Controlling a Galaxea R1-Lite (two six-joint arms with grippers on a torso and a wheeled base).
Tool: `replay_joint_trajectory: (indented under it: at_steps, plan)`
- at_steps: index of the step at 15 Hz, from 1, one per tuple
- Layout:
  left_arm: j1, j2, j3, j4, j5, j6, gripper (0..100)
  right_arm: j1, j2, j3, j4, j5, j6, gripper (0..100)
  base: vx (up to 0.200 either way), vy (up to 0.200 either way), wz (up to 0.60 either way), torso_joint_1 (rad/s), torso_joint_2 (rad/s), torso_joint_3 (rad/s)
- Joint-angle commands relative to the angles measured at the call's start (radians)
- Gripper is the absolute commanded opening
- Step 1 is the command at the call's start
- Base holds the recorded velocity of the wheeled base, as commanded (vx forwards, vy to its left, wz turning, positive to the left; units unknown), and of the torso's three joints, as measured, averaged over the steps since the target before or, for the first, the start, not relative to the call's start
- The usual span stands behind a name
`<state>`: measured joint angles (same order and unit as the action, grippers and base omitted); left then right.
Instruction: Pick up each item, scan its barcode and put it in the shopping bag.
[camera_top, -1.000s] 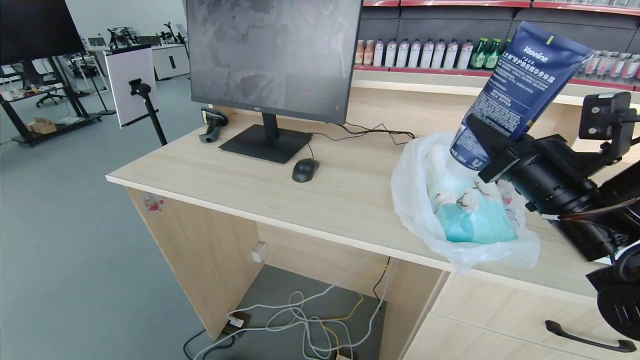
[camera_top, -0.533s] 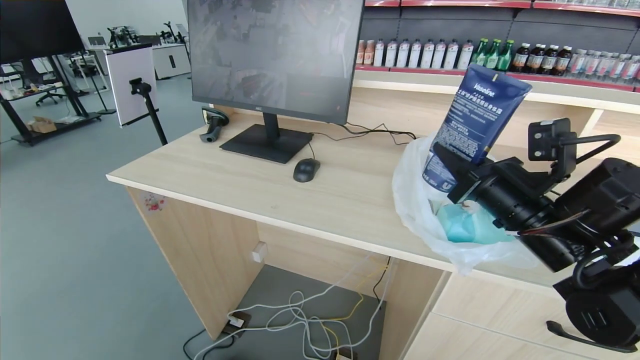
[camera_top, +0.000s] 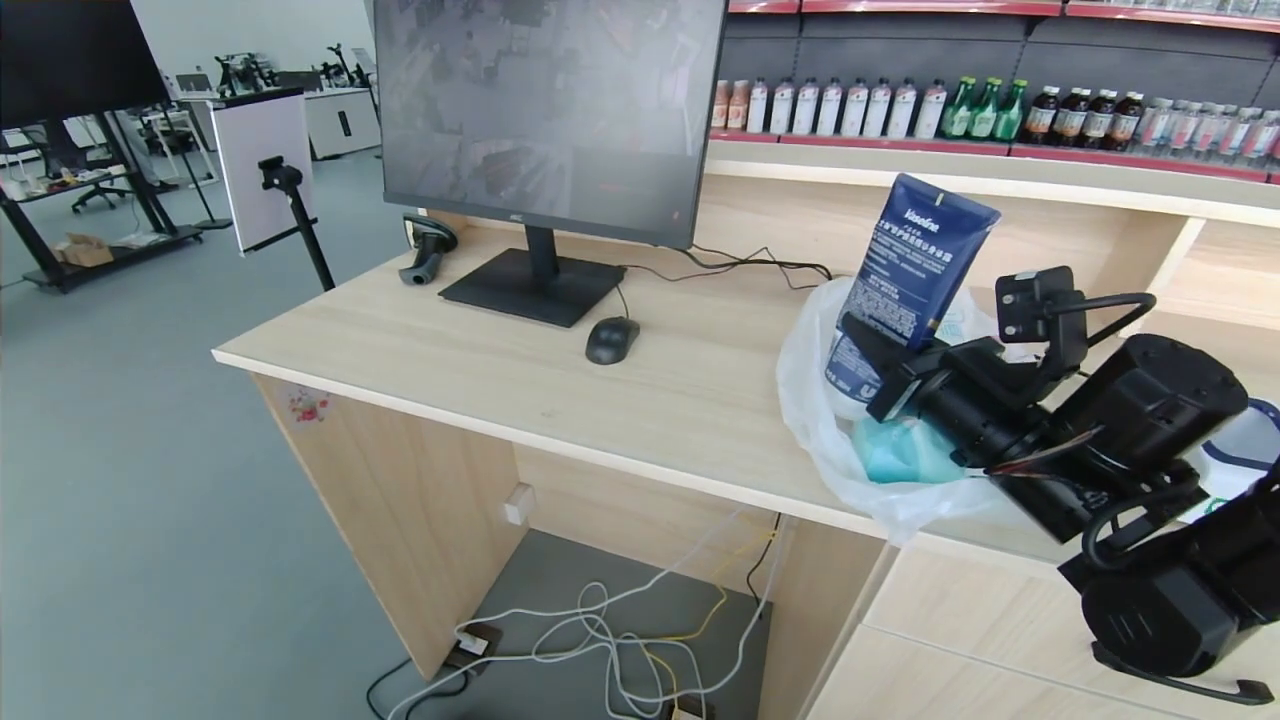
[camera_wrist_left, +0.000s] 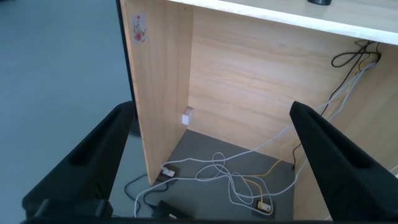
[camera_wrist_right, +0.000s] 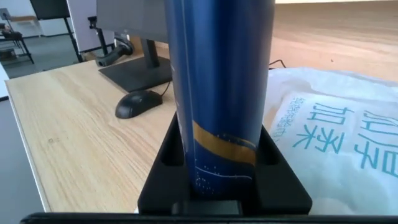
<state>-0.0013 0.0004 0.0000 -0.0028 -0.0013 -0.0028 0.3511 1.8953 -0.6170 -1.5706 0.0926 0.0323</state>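
One blue tube held over the shopping bag.

One blue tube (camera_top: 915, 265) stands nearly upright, leaning slightly, with its lower end in the open mouth of the white shopping bag (camera_top: 812, 400). The right gripper (camera_top: 885, 360) has its jaws clamped on the tube's lower part. A teal package (camera_top: 900, 455) lies inside the bag, which sits on the right part of the wooden desk (camera_top: 500, 370), near its front edge. Left of the bag on the desk are a black mouse (camera_top: 611, 340), a monitor (camera_top: 550, 110) on its stand, and a barcode scanner (camera_top: 425, 250) at the far left corner. The left gripper (camera_wrist_left: 211, 109) is held out in front of the desk with its jaws wide apart, pointing toward the open space under it.
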Motion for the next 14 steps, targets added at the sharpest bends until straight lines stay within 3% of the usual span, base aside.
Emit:
replay_joint_trajectory:
  at_steps: [1,6,10,14]
  plan:
    - [0.0,0.0,0.0,0.0,0.0,0.0,100,-0.007,0.022,-0.061,0.0,-0.01,0.004,0,0.0,0.0,0.0,0.0,0.0,0.0]
    - [0.0,0.0,0.0,0.0,0.0,0.001,100,-0.043,0.036,-0.055,0.0,-0.03,0.006,0,0.0,0.0,0.0,0.0,0.0,0.0]
    - [0.0,0.0,0.0,0.0,0.0,0.001,100,-0.047,0.107,-0.13,0.0,-0.028,-0.008,0,0.0,0.0,0.0,0.0,0.0,0.0]
    - [0.0,0.0,0.0,0.0,0.0,0.001,100,-0.015,0.125,0.002,0.0,-0.03,-0.006,0,0.0,0.0,0.0,0.0,0.0,0.0]
